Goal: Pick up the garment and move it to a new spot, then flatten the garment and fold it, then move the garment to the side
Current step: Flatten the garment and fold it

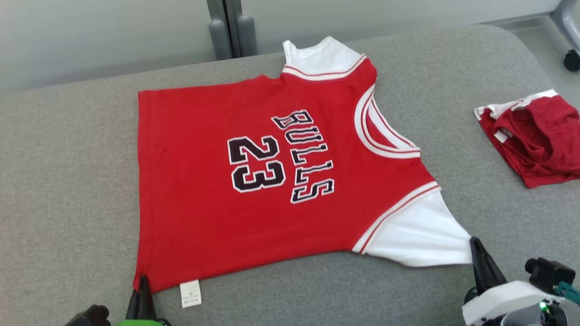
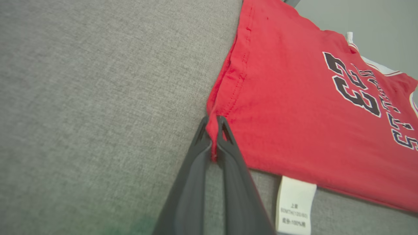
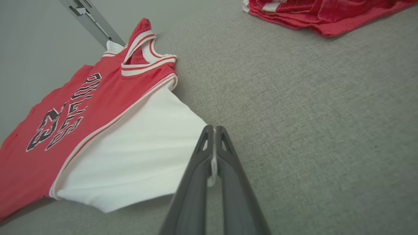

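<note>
Right gripper — two long dark fingers pressed together on the tip of the white sleeve of a red fabric jersey with black, white-edged lettering. The jersey lies flat on a grey woven cushion surface. Far right, well apart — a crumpled red-and-white cloth heap. A grey metal post stands beyond the jersey.

1. "BULLS", in black white-edged block letters, on the chest of the red fabric jersey with white sleeves.
2. "23", same style, beside that lettering.
3. White sewn-in tag at the hem: small print, "100%" legible, remainder unclear.
</note>
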Tool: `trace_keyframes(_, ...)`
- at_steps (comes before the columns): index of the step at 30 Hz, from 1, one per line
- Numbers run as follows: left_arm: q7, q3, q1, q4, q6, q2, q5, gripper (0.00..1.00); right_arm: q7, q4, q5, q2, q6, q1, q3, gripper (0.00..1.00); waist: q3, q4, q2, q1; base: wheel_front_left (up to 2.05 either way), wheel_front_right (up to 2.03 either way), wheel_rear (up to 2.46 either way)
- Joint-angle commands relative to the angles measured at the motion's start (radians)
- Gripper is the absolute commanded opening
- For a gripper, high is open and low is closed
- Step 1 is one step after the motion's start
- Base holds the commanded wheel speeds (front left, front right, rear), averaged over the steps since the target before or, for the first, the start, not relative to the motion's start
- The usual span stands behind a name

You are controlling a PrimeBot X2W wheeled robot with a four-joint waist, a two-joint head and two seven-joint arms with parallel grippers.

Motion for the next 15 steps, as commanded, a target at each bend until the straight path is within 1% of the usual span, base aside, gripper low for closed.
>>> trace_keyframes(1,0.000,0.000,0.039,-0.008,0.018,0.012,-0.011,0.00,-0.005,0.006,0.002,-0.005,-0.004,0.039,-0.011,0.00,-0.066,0.010,0.0000,0.0001,0.00,0.00,0.00)
trace_keyframes(5,0.000,-0.022,0.107,-0.035,0.031,0.012,-0.025,0.00,-0.005,0.000,0.000,0.004,-0.004,0.110,-0.031,0.00,-0.105,0.016,0.0000,0.0001,0.00,0.00,0.00)
trace_keyframes(9,0.000,-0.049,0.149,-0.081,0.024,0.012,0.012,0.00,-0.005,-0.021,-0.016,0.005,-0.004,0.147,-0.031,0.00,-0.120,0.015,0.0000,0.0001,0.00,0.00,0.00)
trace_keyframes(12,0.000,-0.065,0.170,-0.131,0.027,0.011,0.020,0.00,-0.005,-0.042,-0.014,0.008,-0.004,0.151,-0.042,0.00,-0.118,0.017,0.0000,0.0001,0.00,0.00,0.00)
trace_keyframes(15,0.000,-0.077,0.144,-0.187,0.034,0.010,0.021,0.00,-0.004,-0.073,-0.009,0.016,-0.004,0.116,-0.044,0.00,-0.101,0.021,0.0000,0.0001,0.00,0.00,0.00)
